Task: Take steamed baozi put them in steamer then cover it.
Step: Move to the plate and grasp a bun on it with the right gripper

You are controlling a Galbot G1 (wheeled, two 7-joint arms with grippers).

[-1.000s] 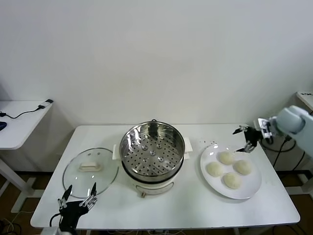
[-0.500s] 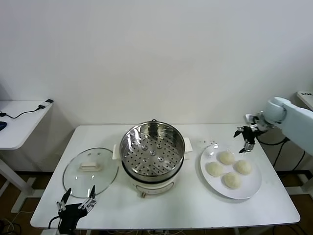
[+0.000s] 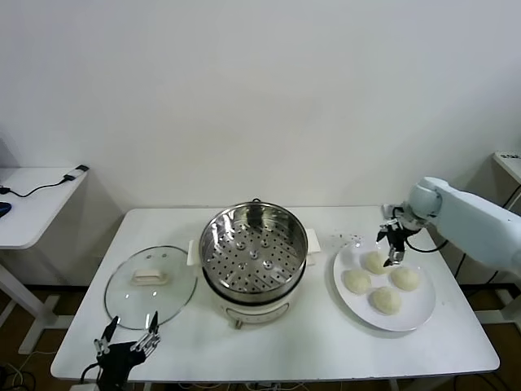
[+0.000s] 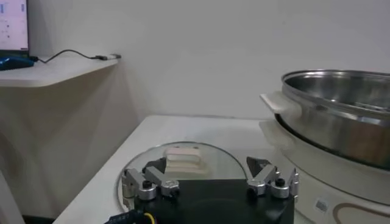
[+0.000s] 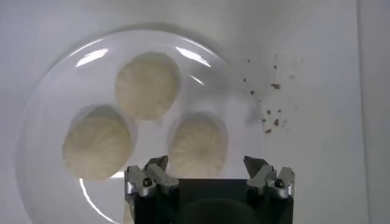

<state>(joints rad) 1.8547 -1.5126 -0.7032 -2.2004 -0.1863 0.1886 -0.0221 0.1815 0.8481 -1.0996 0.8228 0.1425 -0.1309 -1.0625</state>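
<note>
Several cream-white baozi lie on a white plate [image 3: 419, 314] at the right of the table. My right gripper [image 3: 391, 244] hovers open just above the rear-left baozi [image 3: 375, 262], which shows between its jaws in the right wrist view [image 5: 198, 145]. Two more baozi [image 5: 147, 84] [image 5: 97, 147] show there. The steel steamer [image 3: 253, 244] sits empty in its white pot base at the table's middle. The glass cover [image 3: 151, 285] with white handle lies flat to its left. My left gripper [image 3: 128, 344] is open, low at the table's front left edge, near the cover [image 4: 183, 161].
Dark crumbs [image 3: 352, 239] lie on the table behind the plate. A side desk [image 3: 32, 199] with a cable stands at the far left. The steamer's side [image 4: 332, 115] is close to the left gripper.
My right gripper has come down above the rear-left baozi on the plate. The left gripper has sunk slightly.
</note>
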